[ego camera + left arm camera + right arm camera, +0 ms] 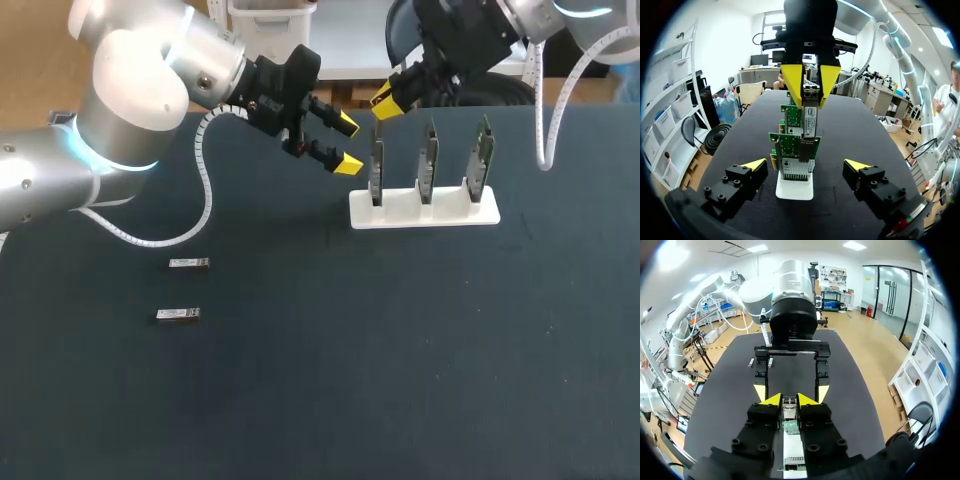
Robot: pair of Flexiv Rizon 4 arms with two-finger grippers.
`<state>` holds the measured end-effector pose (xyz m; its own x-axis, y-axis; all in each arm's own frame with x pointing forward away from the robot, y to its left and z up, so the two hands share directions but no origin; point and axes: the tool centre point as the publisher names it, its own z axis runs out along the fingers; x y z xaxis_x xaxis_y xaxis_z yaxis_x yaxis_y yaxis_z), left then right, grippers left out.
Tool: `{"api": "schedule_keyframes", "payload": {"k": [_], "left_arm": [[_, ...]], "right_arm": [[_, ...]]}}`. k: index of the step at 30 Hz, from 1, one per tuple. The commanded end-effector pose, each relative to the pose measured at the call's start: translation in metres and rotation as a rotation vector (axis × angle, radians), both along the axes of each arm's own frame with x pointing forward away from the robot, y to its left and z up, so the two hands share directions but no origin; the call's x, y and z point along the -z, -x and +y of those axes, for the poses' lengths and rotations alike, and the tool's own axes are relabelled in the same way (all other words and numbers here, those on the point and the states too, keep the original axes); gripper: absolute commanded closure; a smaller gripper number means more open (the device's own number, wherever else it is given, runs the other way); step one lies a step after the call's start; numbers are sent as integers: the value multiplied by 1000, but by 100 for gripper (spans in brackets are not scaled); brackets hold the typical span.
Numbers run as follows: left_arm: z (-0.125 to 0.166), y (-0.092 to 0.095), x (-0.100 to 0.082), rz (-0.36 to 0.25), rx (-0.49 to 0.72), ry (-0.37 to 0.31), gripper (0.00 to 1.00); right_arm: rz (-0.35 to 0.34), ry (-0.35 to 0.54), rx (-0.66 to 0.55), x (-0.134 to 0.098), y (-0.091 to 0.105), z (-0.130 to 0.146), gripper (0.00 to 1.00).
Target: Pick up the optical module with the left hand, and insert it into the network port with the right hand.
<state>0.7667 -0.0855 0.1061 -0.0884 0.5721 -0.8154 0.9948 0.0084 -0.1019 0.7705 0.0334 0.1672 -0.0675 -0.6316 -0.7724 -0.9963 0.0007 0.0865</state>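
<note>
While the white rack [400, 213] holds 3 boards [428, 160], right claw [388, 102] grips a module [810, 114].

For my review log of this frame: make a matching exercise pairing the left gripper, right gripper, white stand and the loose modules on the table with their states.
Things: 1 left gripper; 2 right gripper; 3 white stand; 4 loose modules.
States: A holds three upright cards; B lie flat on the table; C open and empty; D shut on an optical module.
Pairs: 1-C; 2-D; 3-A; 4-B.
</note>
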Motion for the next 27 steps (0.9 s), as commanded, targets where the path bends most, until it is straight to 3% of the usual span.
{"api": "schedule_keyframes", "payload": {"k": [1,13,27], "left_arm": [[-1,-1,0,3,0,-4,0],[-1,-1,0,3,0,-4,0],[-1,-1,0,3,0,-4,0]], "right_arm": [[-4,-15,5,3,2,-1,100],[-53,-12,4,-6,2,0,100],[-49,5,2,0,1,0,100]]}}
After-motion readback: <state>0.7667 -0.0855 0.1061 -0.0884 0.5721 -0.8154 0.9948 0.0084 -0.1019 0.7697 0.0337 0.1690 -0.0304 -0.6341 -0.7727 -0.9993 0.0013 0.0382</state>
